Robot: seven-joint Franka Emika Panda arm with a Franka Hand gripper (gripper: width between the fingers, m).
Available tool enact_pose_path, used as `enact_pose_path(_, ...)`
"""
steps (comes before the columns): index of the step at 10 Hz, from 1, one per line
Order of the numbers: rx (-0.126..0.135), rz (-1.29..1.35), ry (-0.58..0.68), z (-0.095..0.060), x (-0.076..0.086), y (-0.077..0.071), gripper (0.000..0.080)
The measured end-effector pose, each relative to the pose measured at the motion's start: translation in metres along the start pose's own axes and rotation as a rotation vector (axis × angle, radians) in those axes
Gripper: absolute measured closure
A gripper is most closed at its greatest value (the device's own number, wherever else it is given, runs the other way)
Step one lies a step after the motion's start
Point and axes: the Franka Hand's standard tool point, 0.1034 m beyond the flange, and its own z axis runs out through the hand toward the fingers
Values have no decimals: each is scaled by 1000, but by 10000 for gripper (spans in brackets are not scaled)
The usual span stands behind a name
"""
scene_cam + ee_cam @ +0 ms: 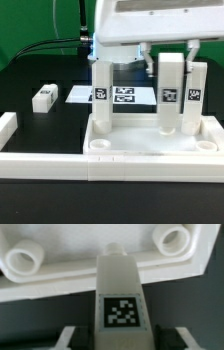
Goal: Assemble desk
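The white desk top (150,143) lies flat near the exterior view's front, round sockets up. Two white tagged legs stand upright in it, one on the exterior view's left (100,95) and one on its right (193,95). My gripper (170,62) comes down from above, shut on a third leg (169,95), which stands upright with its lower end at the desk top. In the wrist view the gripper (125,339) holds this tagged leg (122,286) between its dark pads. The leg's peg points at the desk top (75,277), between two sockets.
A loose fourth leg (44,97) lies on the black table at the exterior view's left. The marker board (122,97) lies flat behind the desk top. Low white border wall pieces stand at the left (8,130) and along the front (60,165).
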Motion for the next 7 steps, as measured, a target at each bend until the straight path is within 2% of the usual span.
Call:
enact_pose_path(1, 15, -10, -20, 0, 0, -22, 512)
enact_pose_path(2, 22, -15, -33, -1, 4, -28, 512)
enact_pose_path(5, 16, -16, -9, 1, 4, -25, 512)
enact_pose_path(6, 8, -23, 118, -1, 11, -24, 512)
enact_pose_path(7, 10, -34, 152, 4, 3, -32, 512)
